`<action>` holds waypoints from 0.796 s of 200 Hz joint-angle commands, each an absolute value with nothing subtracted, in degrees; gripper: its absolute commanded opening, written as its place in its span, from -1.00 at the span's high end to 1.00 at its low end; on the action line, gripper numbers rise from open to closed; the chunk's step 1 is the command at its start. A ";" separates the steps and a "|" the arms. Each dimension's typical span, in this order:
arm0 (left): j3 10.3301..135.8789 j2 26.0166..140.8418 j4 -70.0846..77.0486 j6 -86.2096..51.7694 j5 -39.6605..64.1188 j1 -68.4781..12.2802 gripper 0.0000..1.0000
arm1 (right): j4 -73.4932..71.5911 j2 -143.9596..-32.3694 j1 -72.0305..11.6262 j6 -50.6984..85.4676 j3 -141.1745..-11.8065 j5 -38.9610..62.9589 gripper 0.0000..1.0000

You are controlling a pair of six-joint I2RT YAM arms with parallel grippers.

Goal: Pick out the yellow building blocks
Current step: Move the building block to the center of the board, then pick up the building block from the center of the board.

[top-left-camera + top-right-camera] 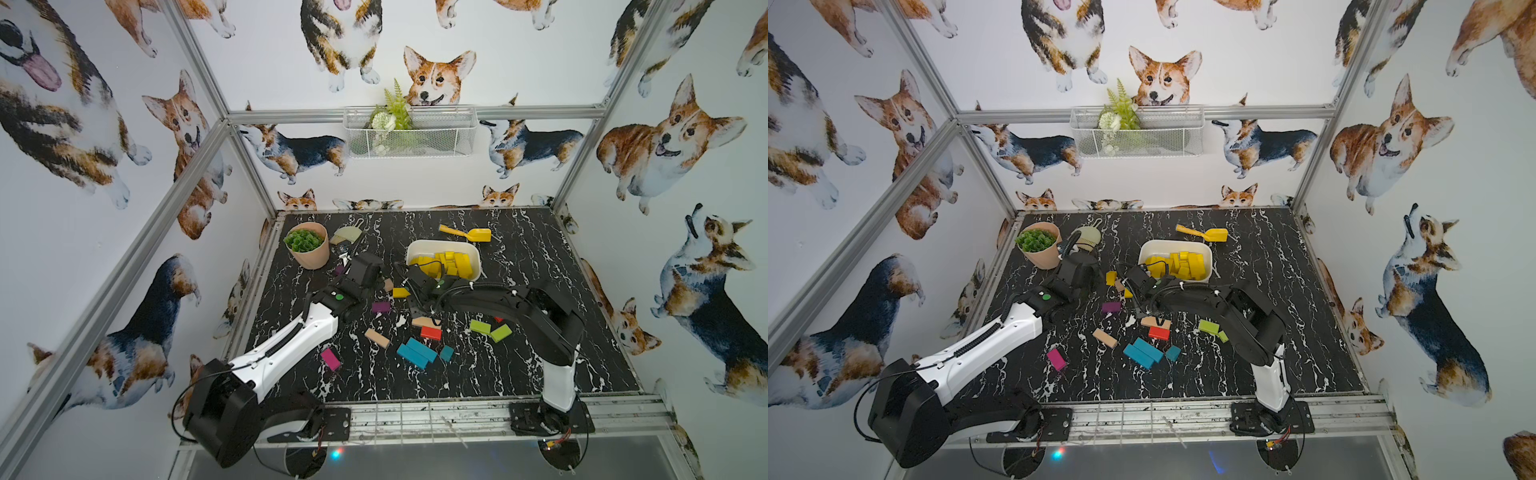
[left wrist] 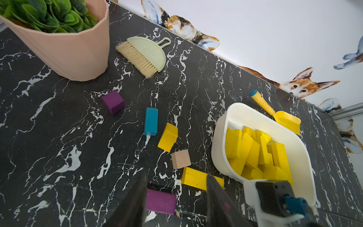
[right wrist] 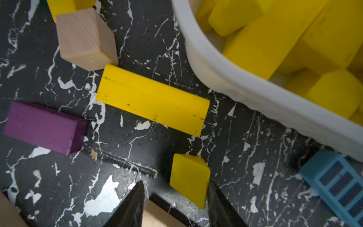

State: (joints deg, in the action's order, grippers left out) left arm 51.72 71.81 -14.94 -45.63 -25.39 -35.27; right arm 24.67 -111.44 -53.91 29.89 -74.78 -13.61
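Observation:
Several yellow building blocks [image 1: 446, 264] fill the white tub [image 1: 442, 245]. Three more lie on the black table beside it: a long bar [image 3: 153, 100], a block [image 2: 168, 137] by a blue block, and a small wedge-like piece [image 3: 189, 177]. My right gripper [image 3: 175, 183] hangs open low over the table. The small yellow piece lies partly between its fingers, close to one and clear of the other. My left gripper [image 2: 176, 176] is open above the table and holds nothing. A purple block [image 2: 161, 200] and the end of the bar show under it.
A pink plant pot [image 1: 309, 247] and a green hand brush [image 2: 146, 55] stand at the back left. The yellow toy shovel [image 1: 465, 233] lies behind the tub. Tan [image 1: 377, 338], red [image 1: 431, 332], blue [image 1: 417, 353], green [image 1: 490, 329] and magenta [image 1: 330, 358] blocks lie scattered nearer the front.

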 commanded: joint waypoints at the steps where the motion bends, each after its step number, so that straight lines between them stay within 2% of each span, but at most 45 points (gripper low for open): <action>1: 51.99 71.54 -14.51 -46.46 -26.02 -35.16 -0.04 | 25.96 -112.08 -53.96 29.64 -75.34 -13.02 -0.05; 56: 51.79 71.55 -14.76 -46.67 -26.25 -35.12 -0.03 | 17.62 -110.38 -54.07 27.08 -73.92 2.53 -0.03; 82: 51.77 70.94 -15.37 -46.32 -26.88 -35.16 -0.03 | 17.05 -108.54 -53.88 21.59 -74.14 9.95 -0.04; 129: 50.38 69.05 -15.64 -46.22 -27.70 -34.66 -0.03 | 25.71 -103.83 -53.07 -6.93 -73.84 2.58 -0.12; 159: 49.39 67.41 -15.76 -46.65 -28.72 -34.34 -0.03 | 28.66 -103.98 -51.26 -20.21 -74.43 3.62 -0.17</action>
